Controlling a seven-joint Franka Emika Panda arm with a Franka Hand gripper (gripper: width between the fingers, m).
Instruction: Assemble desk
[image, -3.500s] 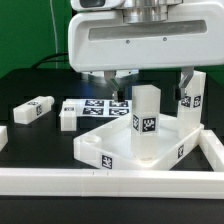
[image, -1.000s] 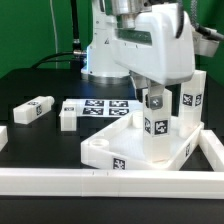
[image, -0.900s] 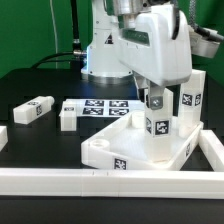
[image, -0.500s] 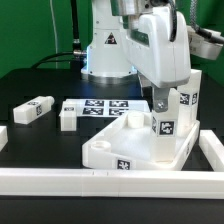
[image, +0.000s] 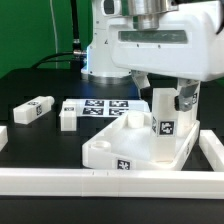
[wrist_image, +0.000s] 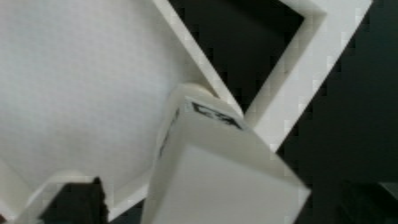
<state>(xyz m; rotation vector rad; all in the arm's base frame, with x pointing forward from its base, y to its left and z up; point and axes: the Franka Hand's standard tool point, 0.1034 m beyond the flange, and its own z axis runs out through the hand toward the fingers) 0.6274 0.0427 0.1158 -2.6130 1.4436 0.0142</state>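
The white desk top (image: 118, 152) lies on the black table with its raised rim up. One white leg (image: 163, 128) stands upright in its corner toward the exterior view's right, tag facing the camera. My gripper (image: 163, 92) hangs over that leg's top, open, with a dark finger on each side and a gap to the leg. In the wrist view the leg (wrist_image: 231, 165) fills the foreground beside the top's rim (wrist_image: 267, 70), and one dark fingertip (wrist_image: 71, 202) shows at the edge. A second upright leg (image: 191, 110) is partly hidden behind my finger.
Two loose legs (image: 33, 110) (image: 67, 118) lie on the exterior view's left, beside the marker board (image: 100, 108). A long white rail (image: 110, 182) edges the table's front and right side. The robot's base stands behind.
The jaws are still open over the upright leg, which stays standing in the top's corner. The hand has turned about the leg, so its wide face now looks at the camera.
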